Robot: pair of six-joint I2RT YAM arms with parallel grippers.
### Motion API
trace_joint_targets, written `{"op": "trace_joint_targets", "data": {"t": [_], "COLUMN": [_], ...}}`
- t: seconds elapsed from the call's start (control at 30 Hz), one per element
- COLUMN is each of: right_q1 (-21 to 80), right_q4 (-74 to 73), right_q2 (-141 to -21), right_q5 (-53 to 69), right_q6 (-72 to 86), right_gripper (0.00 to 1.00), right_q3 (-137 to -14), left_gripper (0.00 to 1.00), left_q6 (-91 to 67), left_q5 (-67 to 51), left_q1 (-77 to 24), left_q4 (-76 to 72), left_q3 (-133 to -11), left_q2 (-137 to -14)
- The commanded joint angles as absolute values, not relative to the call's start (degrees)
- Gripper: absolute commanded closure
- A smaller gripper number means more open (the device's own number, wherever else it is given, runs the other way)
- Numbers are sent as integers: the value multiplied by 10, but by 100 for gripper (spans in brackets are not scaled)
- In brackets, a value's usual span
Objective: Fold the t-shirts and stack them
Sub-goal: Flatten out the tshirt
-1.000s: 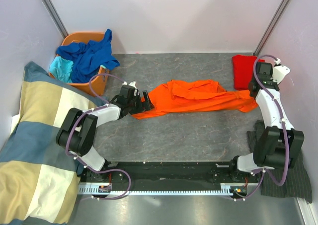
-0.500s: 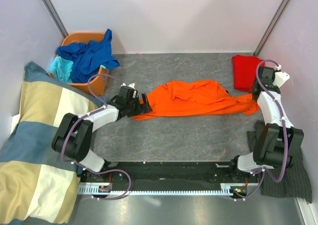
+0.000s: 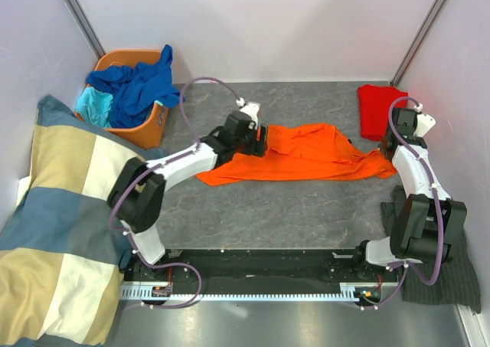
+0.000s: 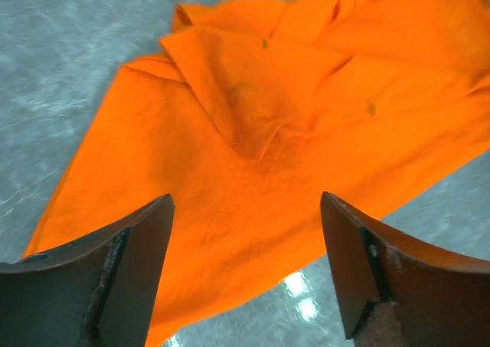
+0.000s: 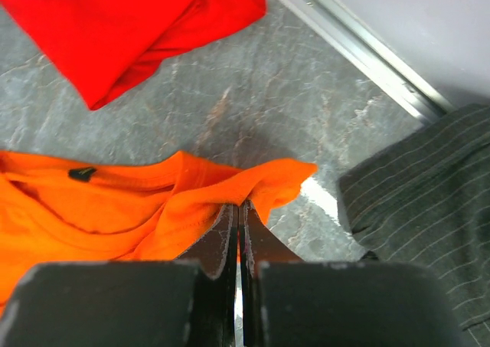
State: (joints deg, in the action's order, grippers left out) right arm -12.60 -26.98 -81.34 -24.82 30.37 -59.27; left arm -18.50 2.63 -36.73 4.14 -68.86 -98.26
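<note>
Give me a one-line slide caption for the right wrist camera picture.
Right gripper shut on an edge of the orange t-shirt, red t-shirt beyond it, pinstriped cloth alongside.

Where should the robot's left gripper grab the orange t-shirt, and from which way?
Probably the folded far edge of the orange t-shirt, left of its middle, coming down from above on the left side. That edge is bunched in folds, while the left end lies flat on the table. The right gripper pinches the right end, so the open left gripper would balance it.
</note>
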Motion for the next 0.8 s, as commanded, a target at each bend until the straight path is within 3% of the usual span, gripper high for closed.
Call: {"op": "trace_joint_targets", "data": {"t": [0.0, 0.17, 0.77], "right_q1": [-120, -116, -107], "right_q4": [-253, -252, -252], "right_q2": [-793, -792, -805], "right_q5": [-233, -222, -210], "right_q6": [300, 298, 294], "right_gripper": [100, 100, 100], "right_q3": [-589, -589, -588], "left_gripper": [27, 37, 35], "left_q6": [-113, -92, -69], "left_q5": [101, 146, 180], "left_q1": [-387, -423, -447], "left_q4": [35, 6, -36], "left_q3": [-710, -690, -755], "left_q2": [-1050, -1084, -1157]}}
